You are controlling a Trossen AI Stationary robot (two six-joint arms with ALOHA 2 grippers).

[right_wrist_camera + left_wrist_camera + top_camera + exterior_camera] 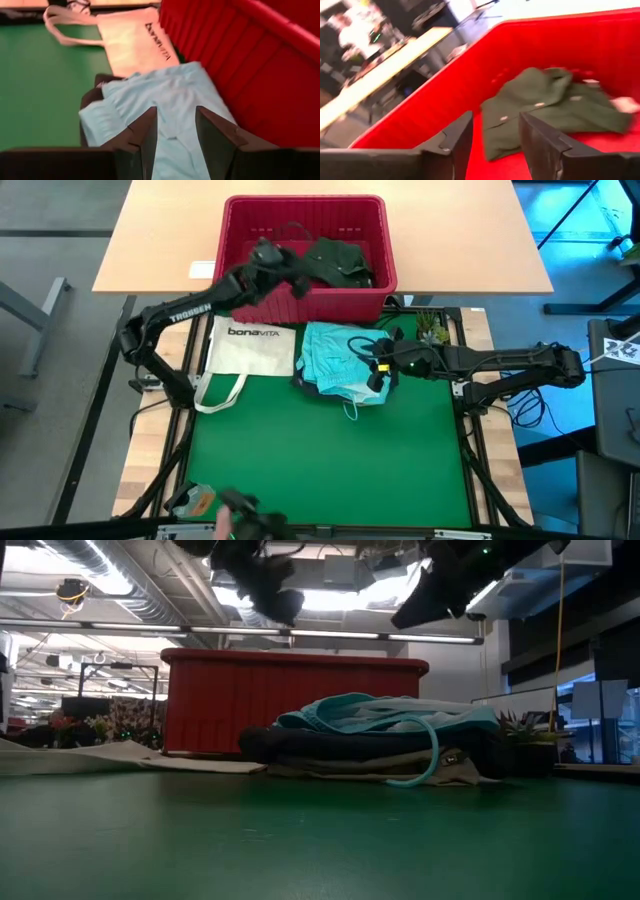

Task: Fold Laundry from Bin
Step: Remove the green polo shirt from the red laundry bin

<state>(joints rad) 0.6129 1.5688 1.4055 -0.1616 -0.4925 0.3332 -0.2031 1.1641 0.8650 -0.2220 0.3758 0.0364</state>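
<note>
You see the bin (305, 300) at the back of the mat (320, 460). One garment (340, 262) lies inside the bin. Just in front of the bin sits a pile of clothes (340, 360), and the tote bag (250, 350) lies flat to the pile's left.

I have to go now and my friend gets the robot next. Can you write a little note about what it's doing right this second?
Left gripper: open, empty, over the red bin, aimed at the dark green garment inside.
Right gripper: open, empty, above the turquoise garment.
Done: turquoise garment tops a pile on the green mat, darker clothes beneath. White tote bag lies flat beside it.
Left: lift out the green garment, fold it, stack it.
</note>
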